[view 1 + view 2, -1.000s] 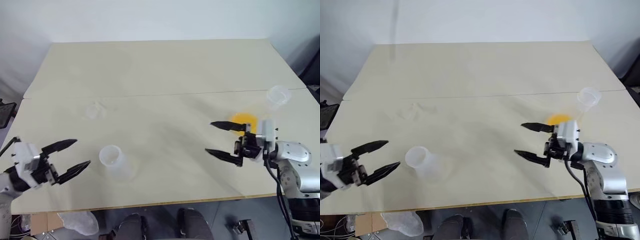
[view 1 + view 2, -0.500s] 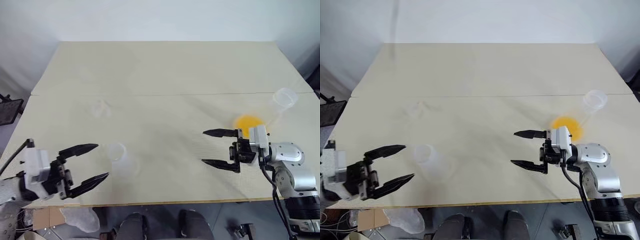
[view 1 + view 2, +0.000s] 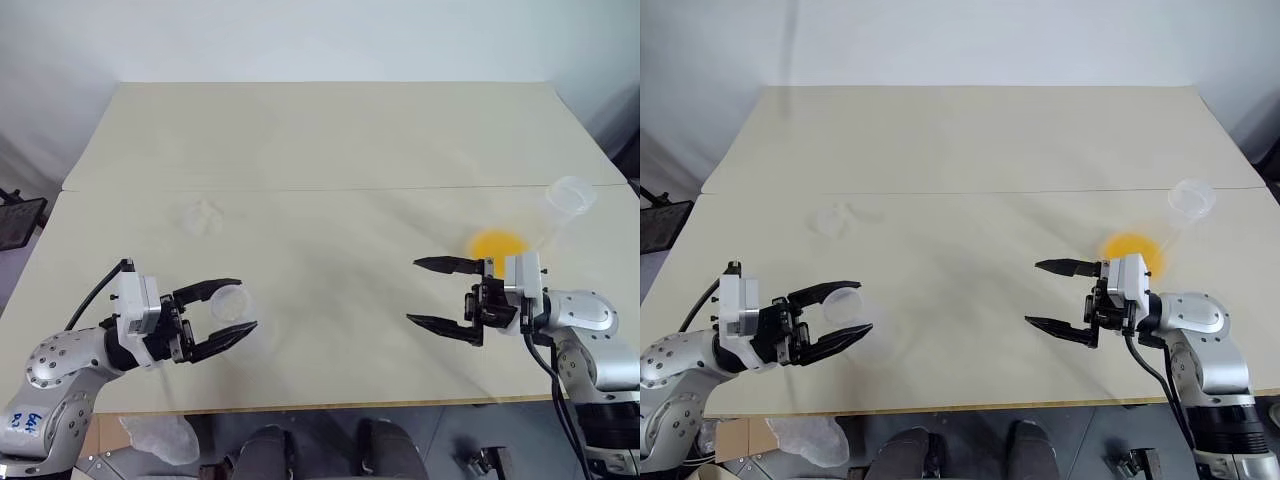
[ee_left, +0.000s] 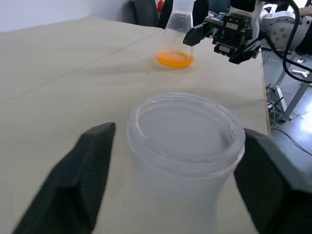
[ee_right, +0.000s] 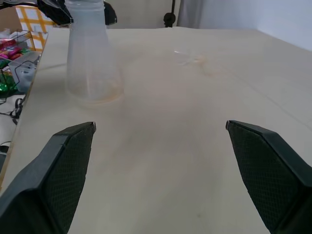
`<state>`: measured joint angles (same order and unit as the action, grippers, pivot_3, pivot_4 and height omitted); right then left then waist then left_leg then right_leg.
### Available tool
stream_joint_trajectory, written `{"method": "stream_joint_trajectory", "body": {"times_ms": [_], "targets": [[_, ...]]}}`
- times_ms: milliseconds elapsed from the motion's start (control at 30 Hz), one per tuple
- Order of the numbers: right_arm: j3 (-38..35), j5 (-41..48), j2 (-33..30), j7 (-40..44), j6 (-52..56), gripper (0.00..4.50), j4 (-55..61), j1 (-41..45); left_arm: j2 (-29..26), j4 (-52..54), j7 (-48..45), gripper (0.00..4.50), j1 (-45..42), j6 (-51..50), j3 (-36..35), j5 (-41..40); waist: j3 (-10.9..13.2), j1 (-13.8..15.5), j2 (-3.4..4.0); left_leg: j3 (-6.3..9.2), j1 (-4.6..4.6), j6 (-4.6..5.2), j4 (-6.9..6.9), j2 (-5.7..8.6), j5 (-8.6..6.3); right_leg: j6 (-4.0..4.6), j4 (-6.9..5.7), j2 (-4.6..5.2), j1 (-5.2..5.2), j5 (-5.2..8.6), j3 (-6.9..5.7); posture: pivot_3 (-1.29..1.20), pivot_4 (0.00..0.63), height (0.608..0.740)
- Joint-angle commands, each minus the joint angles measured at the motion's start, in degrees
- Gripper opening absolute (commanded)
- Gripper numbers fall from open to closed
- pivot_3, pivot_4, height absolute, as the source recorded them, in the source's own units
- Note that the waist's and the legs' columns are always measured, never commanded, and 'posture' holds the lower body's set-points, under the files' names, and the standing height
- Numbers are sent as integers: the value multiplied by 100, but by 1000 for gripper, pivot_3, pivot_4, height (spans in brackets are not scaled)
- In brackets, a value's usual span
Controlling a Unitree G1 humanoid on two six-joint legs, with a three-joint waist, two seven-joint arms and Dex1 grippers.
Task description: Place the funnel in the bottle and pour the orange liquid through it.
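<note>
On your left, the left gripper [image 3: 229, 314] has its jaws parted around the bottle [image 4: 185, 146], not yet gripping. Your right gripper [image 3: 433, 293] hangs wide open near the orange liquid [image 3: 497, 243].

Bright, even, diffuse light with soft, faint shadows on the pale desk [image 3: 330, 150]. Head views are sharp; close foreground in wrist views looks blurred.

Two flasks [image 3: 232, 305] [image 3: 563, 203], one funnel [image 3: 203, 215], two claws [image 3: 224, 309] [image 3: 428, 292], one table [image 3: 330, 150].

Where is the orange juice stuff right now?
The bright orange liquid sits in the clear conical flask on the beige table's right side, just beyond the right hand.
</note>
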<state>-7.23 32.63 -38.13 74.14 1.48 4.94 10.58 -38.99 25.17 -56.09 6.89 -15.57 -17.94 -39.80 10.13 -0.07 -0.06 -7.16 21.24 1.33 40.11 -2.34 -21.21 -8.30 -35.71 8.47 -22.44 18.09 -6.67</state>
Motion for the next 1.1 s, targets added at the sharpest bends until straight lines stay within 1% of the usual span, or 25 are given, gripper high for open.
{"method": "stream_joint_trajectory", "body": {"times_ms": [33,167,233,300,400,467,600,767,833,967,1033,1100], "targets": [[-158,47,-56,-94,-17,4500,268,-87,-76,42,-47,2377,-27,-7,-63,-37,0,0,0,0,0,0,1,0,0,0,0,0,0,0,0,0,150,740],[-292,18,-86,-294,-49,4500,325,-218,-65,112,80,2337,-502,-143,113,-127,0,36,0,0,0,0,2,1,0,0,0,1,1,0,1,0,150,740],[-440,-67,-177,-379,-152,4500,380,-370,-70,99,387,2337,-1042,-571,374,-174,0,100,0,3,2,0,5,2,0,0,0,1,3,0,-1,0,150,740],[-620,-170,-265,-456,-272,4500,442,-567,130,-23,541,2337,-1630,-543,679,2,0,145,0,3,2,1,10,6,0,-3,-1,3,5,-1,1,0,150,740],[-1036,-179,-298,-721,-306,4500,608,-1036,659,-540,630,2337,-2636,-293,1335,452,-1,189,-2,8,3,3,10,17,1,-7,0,7,9,-4,-1,0,150,740],[-1316,-186,-262,-885,-305,4500,781,-1436,1125,-1214,804,2337,-3279,-153,1788,902,-2,210,-5,9,4,4,10,23,2,-9,0,7,12,-5,-4,0,150,740],[-1674,-154,-127,-1244,-274,4500,1221,-2094,1733,-2502,537,2337,-4071,700,2556,1809,-3,173,-5,-20,5,7,7,28,4,-12,6,6,10,-6,-6,0,150,740],[-1794,-183,94,-1667,-294,4500,1732,-2646,2265,-3708,318,2337,-4742,1141,2997,2318,-2,141,-6,-52,5,8,0,24,5,-12,11,4,4,-6,-3,0,150,740],[-1762,-198,178,-1810,-264,4500,1936,-2807,2448,-4098,454,2337,-4949,1366,3037,2554,-2,152,-6,-52,5,9,2,25,6,-12,11,6,5,-6,-1,0,150,740],[-1636,-266,451,-2201,-242,4500,2381,-3137,2769,-4666,540,2337,-5300,1643,3050,2779,-2,178,-6,-51,5,11,6,25,7,-14,13,6,8,-7,1,0,150,740],[-1614,-289,529,-2317,-242,4500,2507,-3278,2768,-4857,478,2337,-5387,1626,3136,2945,-2,181,-6,-48,6,12,7,27,8,-15,12,7,9,-7,0,0,150,740],[-1623,-291,565,-2380,-248,4500,2573,-3383,2776,-4974,368,2337,-5426,1592,3130,2935,-3,172,-7,-49,5,13,7,28,8,-16,14,7,12,-8,1,0,150,740]]}}
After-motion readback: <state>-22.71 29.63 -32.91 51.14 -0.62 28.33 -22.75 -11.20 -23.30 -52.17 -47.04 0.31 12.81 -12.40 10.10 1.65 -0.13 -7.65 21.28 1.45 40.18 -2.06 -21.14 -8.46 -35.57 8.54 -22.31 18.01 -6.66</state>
